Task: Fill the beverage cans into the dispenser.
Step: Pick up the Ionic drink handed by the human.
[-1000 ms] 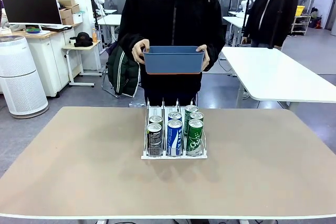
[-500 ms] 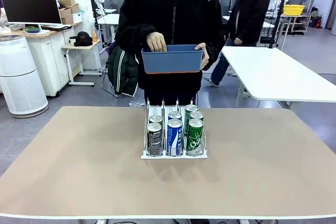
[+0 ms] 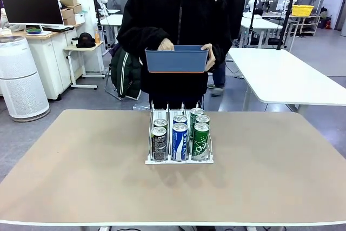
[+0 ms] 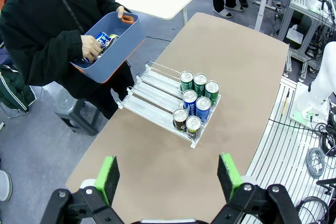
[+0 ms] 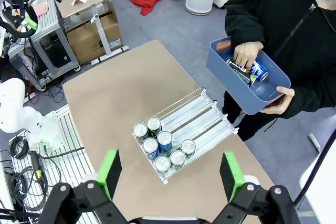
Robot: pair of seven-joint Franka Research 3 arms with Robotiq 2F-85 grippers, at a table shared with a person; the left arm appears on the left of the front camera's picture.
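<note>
Seven beverage cans (image 3: 179, 139) standing upright, bunched at near end of dispenser (image 4: 149, 85), middle of tabletop (image 3: 81, 160). Far part of lanes sitting empty. Person's hand (image 5: 247, 55) reaching into blue bin (image 3: 177, 60) holding more cans, so job looking maybe half done. Dispenser lanes running near to far. Left claw (image 4: 168, 171) and right claw (image 5: 170, 170) hanging high, gaping wide, holding nothing.

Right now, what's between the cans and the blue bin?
Only the rack's empty back lanes lie between the cans and the bin, in the left wrist view.
</note>
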